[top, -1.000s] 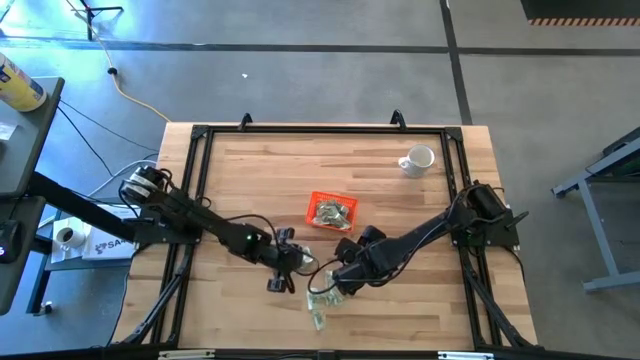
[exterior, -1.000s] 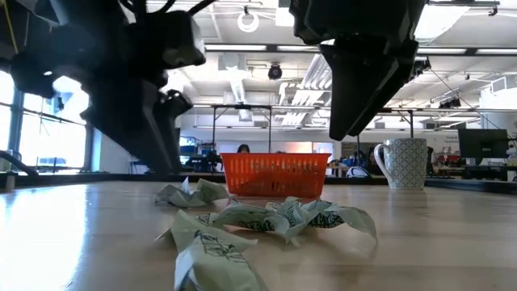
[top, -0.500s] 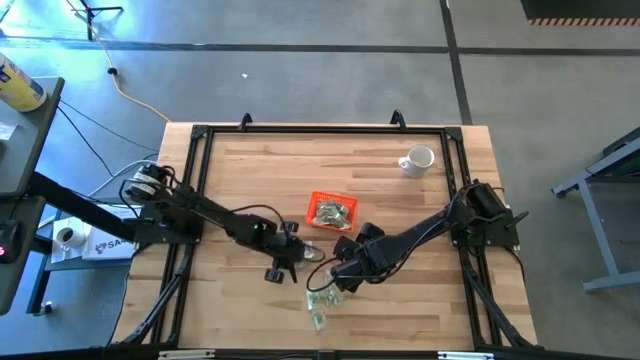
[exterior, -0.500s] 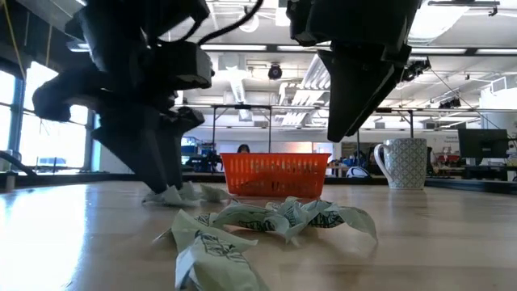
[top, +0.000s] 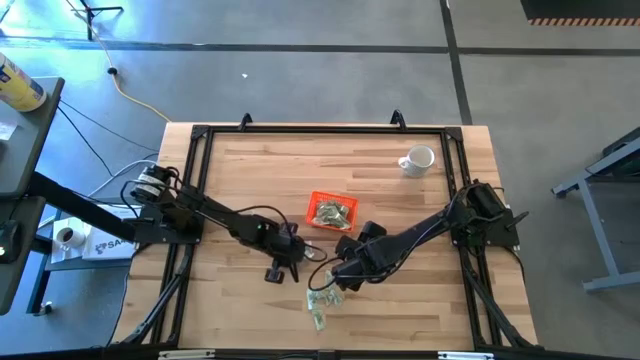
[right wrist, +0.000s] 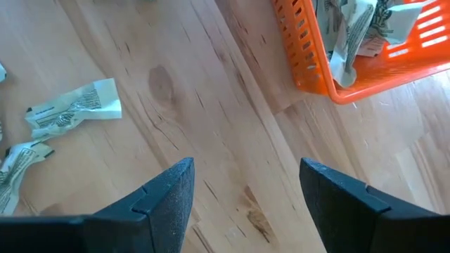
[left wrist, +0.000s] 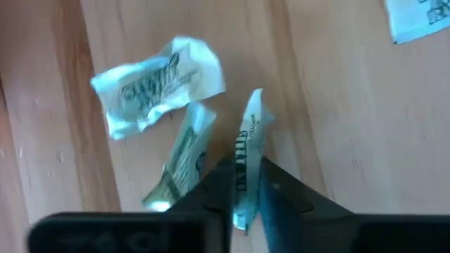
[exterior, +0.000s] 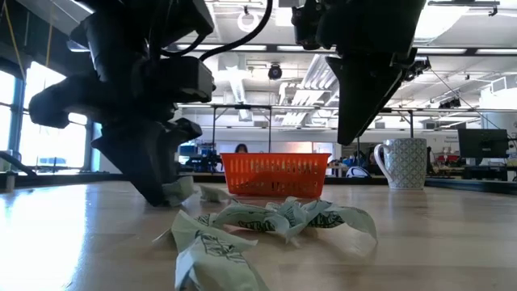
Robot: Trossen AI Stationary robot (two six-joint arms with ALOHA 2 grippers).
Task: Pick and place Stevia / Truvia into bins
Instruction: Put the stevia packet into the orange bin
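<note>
Pale green-and-white crumpled paper sachet (left wrist: 247, 151) stands on edge, pinched in the left gripper (left wrist: 242, 193); right gripper (right wrist: 246, 190) gapes wide, empty.

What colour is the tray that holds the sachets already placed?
Orange, with slotted walls. The tray shows best in the right wrist view, with sachets inside.

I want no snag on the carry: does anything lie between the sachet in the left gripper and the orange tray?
Two loose sachets do. The left gripper pinches a sachet near the orange tray; the loose ones lie on the table between, and the right gripper hovers aside.
</note>
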